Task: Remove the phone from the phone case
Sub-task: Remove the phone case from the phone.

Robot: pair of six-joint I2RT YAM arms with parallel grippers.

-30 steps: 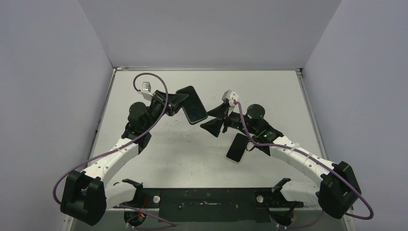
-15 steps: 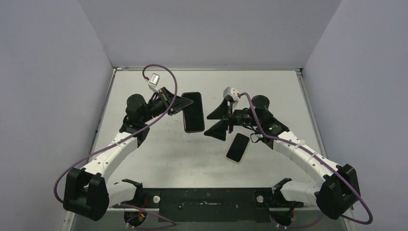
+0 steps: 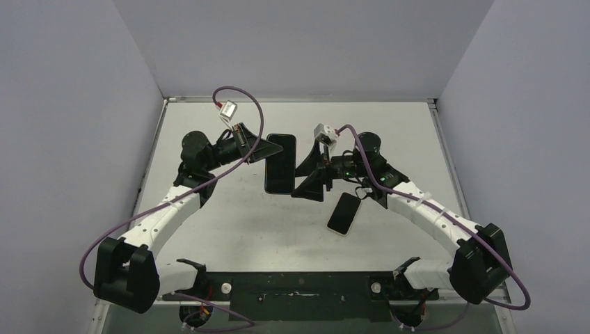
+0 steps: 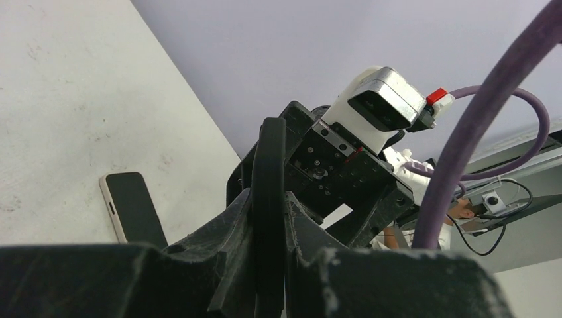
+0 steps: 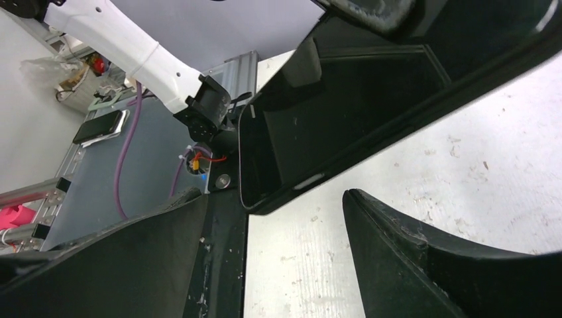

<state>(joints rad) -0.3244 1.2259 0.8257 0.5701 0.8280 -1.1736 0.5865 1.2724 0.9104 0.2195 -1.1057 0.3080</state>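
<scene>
case [image 3: 280,165], phone still inside, held above mid-table, my left gripper [image 3: 268,150] clamped on its edge; another phone [image 3: 344,213] lies flat on the table [image 3: 229,223], right of centre. my right gripper [image 3: 298,185] gapes empty beside the case: grip squarely, without twisting.

White, lightly scuffed table [image 3: 236,229], enclosed on three sides by plain pale lavender-grey panels: back wall [image 3: 299,42], left wall [image 3: 62,139] and right wall [image 3: 529,139]. Lighting is even and diffuse, casting only soft shadows on the tabletop.
</scene>
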